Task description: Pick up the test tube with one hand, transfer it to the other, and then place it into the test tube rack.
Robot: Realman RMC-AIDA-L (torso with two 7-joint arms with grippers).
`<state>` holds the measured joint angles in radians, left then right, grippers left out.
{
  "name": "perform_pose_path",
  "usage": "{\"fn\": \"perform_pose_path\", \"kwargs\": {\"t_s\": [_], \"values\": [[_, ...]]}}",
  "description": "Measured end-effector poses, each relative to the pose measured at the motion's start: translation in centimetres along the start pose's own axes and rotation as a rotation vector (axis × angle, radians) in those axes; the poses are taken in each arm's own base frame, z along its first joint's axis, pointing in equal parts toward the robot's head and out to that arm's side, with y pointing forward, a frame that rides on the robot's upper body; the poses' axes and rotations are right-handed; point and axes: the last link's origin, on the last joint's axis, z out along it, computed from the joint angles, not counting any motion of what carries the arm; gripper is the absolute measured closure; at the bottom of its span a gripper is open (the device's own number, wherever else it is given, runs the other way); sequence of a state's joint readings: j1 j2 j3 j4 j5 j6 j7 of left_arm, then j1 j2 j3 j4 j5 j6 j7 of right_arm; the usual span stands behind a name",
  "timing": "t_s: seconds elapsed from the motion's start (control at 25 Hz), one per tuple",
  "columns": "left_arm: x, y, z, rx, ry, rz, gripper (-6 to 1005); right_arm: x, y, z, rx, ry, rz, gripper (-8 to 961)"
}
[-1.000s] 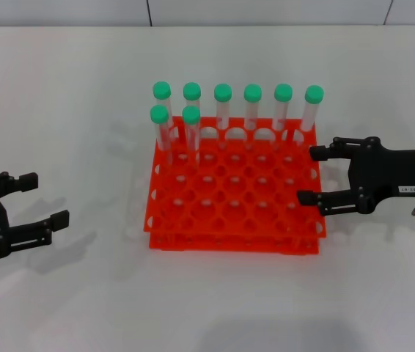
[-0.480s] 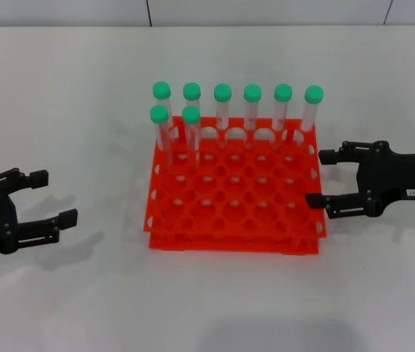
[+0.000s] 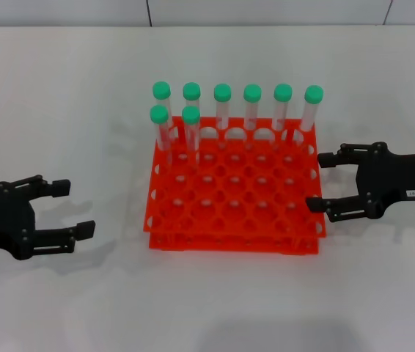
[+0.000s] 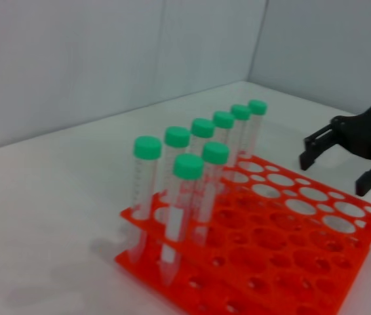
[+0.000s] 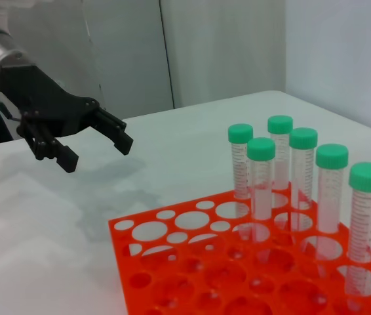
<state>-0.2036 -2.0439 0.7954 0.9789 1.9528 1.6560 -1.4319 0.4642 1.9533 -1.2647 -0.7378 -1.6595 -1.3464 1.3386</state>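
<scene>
Several green-capped clear test tubes (image 3: 223, 94) stand upright in the orange rack (image 3: 229, 240), along its far row and at the left of the second row. I cannot tell the task's tube from the others. My left gripper (image 3: 77, 207), unlabelled, is open and empty low over the table, left of the rack. My right gripper (image 3: 317, 181), with a white label, is open and empty at the rack's right edge. The left wrist view shows the tubes (image 4: 188, 167), the rack (image 4: 290, 262) and the right gripper (image 4: 343, 154). The right wrist view shows the rack (image 5: 192, 262), the tubes (image 5: 261, 149) and the left gripper (image 5: 97, 154).
The rack stands on a white table (image 3: 61, 95) with a pale wall behind it (image 3: 266, 11). Most holes in the rack's near rows hold nothing. Bare table lies between the left gripper and the rack, and in front of the rack.
My left gripper has moved right, toward the rack. My right gripper has drawn back a little to the right, off the rack's edge. The tubes have not moved.
</scene>
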Motion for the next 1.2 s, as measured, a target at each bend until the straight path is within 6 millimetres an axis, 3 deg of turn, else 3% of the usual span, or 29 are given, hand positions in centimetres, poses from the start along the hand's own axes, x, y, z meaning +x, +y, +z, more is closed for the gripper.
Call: {"fn": "perform_pose_path", "kwargs": {"t_s": [1.2], "values": [[0.23, -0.06, 0.25, -0.031, -0.035, 0.006, 106, 0.59, 0.42, 0.15, -0.016, 0.030, 0.008, 120]]}}
